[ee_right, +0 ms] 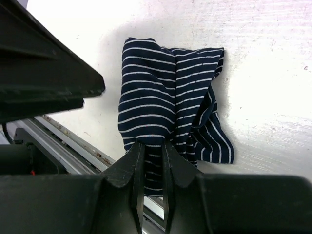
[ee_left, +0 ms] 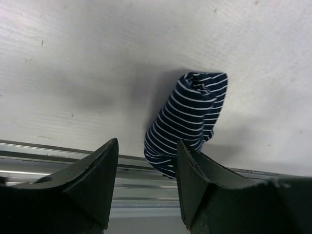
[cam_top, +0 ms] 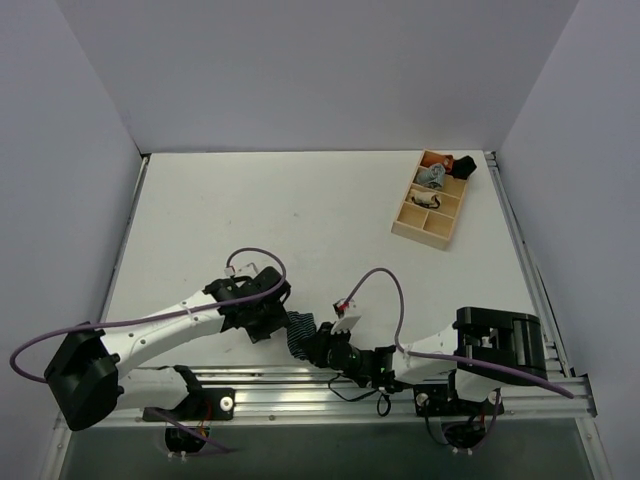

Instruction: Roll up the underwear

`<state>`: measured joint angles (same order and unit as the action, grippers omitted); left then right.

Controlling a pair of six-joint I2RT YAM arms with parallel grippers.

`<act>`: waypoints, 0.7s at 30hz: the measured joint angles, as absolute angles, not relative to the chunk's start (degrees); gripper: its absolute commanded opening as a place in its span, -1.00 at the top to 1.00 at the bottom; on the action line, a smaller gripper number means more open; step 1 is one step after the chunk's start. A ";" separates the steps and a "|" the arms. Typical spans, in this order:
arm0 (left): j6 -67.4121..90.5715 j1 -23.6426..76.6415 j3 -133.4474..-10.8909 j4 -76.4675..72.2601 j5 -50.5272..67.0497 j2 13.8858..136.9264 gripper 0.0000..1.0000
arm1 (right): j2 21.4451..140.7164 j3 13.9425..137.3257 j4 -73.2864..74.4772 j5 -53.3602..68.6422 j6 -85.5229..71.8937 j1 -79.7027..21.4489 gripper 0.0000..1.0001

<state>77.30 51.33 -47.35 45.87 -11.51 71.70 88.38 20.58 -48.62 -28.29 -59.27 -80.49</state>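
Observation:
The underwear [cam_top: 299, 334] is a dark navy roll with thin white stripes, lying at the table's near edge between the two grippers. In the left wrist view it [ee_left: 187, 122] lies as a rolled bundle just ahead of the right finger. My left gripper [ee_left: 146, 168] is open and empty, beside the roll. My right gripper [ee_right: 152, 153] is shut on the near end of the underwear [ee_right: 168, 102], with cloth pinched between its narrow jaws. A loose flap hangs at the roll's right side.
A wooden compartment box [cam_top: 432, 200] holding small grey, black and orange rolled garments stands at the back right. The metal rail [cam_top: 300, 385] runs along the table's near edge, right under the underwear.

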 measured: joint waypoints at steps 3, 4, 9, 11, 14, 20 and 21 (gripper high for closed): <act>77.23 51.33 -43.35 43.11 -10.24 70.50 -0.18 | 88.68 19.75 -50.37 -28.32 -60.42 -80.49 1.00; 77.06 51.33 -42.26 42.04 -9.91 70.26 -0.18 | 88.82 19.49 -50.98 -28.32 -60.75 -80.49 1.00; 75.99 51.33 -38.94 35.46 -7.75 70.02 -0.20 | 89.47 18.61 -53.12 -28.34 -62.11 -80.49 1.00; 75.70 51.29 -37.87 32.97 -7.14 70.00 -0.21 | 89.67 18.37 -53.58 -28.40 -62.59 -80.53 1.00; 75.53 51.27 -36.05 29.58 -6.44 69.80 -0.22 | 89.69 17.87 -54.13 -28.56 -63.24 -80.66 1.00; 75.11 51.22 -33.78 26.46 -5.63 67.81 -0.26 | 89.69 16.95 -55.00 -28.58 -65.08 -80.73 1.00; 74.91 51.22 -33.47 26.39 -5.56 67.16 -0.27 | 89.67 16.80 -55.13 -28.56 -65.45 -80.75 1.00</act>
